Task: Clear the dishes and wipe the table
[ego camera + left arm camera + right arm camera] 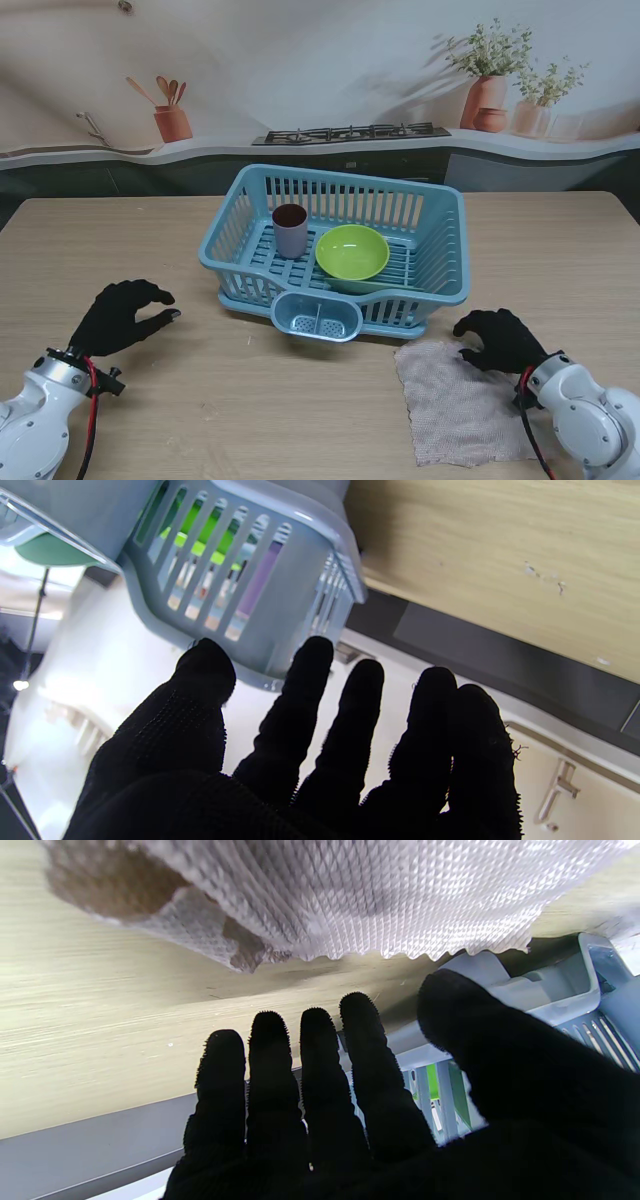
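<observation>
Holding cup [290, 229] (bowl [352, 251] beside): rack [440, 262]

A blue slatted rack [430, 215] stands at the frame's centre, holding an upright lilac cup [290, 232] at its left and a tilted green bowl [352, 252] beside it. A pale waffle-weave cloth [450, 405] lies flat at lower right.
</observation>
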### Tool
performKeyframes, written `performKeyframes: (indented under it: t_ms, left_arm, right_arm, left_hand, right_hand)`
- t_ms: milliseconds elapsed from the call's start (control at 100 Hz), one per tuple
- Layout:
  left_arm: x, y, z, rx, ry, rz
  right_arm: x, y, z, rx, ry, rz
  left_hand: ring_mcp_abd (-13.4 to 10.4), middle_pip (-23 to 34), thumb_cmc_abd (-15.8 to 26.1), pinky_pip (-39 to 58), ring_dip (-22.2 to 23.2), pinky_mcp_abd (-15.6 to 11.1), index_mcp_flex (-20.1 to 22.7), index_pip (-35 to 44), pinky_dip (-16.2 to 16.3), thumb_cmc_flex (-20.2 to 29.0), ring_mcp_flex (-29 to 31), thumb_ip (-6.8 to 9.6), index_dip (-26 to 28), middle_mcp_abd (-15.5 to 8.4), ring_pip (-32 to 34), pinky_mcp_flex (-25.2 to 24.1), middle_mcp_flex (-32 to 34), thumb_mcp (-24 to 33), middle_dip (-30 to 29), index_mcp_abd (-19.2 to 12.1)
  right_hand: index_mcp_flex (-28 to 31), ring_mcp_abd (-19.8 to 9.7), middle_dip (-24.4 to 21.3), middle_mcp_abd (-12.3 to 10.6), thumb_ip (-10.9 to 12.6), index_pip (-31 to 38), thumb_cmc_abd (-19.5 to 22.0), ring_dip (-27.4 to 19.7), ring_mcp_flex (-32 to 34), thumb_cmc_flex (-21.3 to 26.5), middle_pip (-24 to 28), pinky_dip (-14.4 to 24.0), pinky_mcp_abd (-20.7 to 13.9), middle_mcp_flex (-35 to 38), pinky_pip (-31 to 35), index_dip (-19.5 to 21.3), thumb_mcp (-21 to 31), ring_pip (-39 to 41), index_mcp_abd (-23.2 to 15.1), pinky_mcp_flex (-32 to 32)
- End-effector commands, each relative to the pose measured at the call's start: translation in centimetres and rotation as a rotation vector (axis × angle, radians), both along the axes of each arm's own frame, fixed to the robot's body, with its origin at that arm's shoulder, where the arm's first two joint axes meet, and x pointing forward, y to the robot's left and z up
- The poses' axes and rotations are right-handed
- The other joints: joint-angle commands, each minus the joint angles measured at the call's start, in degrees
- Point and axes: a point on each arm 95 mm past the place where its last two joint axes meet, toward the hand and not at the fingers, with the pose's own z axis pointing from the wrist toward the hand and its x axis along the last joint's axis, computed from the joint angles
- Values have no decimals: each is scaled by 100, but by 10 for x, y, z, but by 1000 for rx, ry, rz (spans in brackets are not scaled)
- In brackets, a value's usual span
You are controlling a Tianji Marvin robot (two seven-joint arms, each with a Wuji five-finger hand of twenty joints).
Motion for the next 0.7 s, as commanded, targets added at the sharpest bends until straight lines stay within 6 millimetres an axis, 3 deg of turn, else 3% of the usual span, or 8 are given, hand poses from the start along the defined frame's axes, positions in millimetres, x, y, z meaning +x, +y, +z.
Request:
performKeyframes:
  t_ms: [0,370,690]
  left_arm:
    - [-2,-2,0,-2,9,-9]
    - [-6,-1,0,-4,3,-5]
    - [-7,-1,-1,-6,5,0]
  right_arm:
    - [-5,1,-2,-11,23,25]
    - [-18,7,5,-47,76,132]
    - [-31,26,-2,-35,167,179]
  left_hand:
    - [226,-44,245,55,-68,74,238,-94,68,-108,-63,228,74,155,-37,-58,5,87,-116,79]
    - [227,-34,232,32,-63,75,260,-128,51,-104,-57,230,162,162,-34,-78,28,91,-112,77]
    - [226,-35,246,24,-56,79,270,-148,41,-103,-53,228,207,141,-29,-86,27,86,-112,78]
  right_hand:
    - [168,-74,-96,-78,208,-43,-324,-62,-170,-231,-63,-48,-7,59,-102,31,131,-130,-78,-121]
    - [50,-205,-212,-187,176,-309,-573,-321,-560,-432,-488,-235,-202,-112,-697,-9,-39,-683,-210,-492]
    - [-1001,-381,-258,-368,147,-542,-747,-319,-1187,-399,-778,-74,1,-1291,-1219,24,-457,-973,-741,-829]
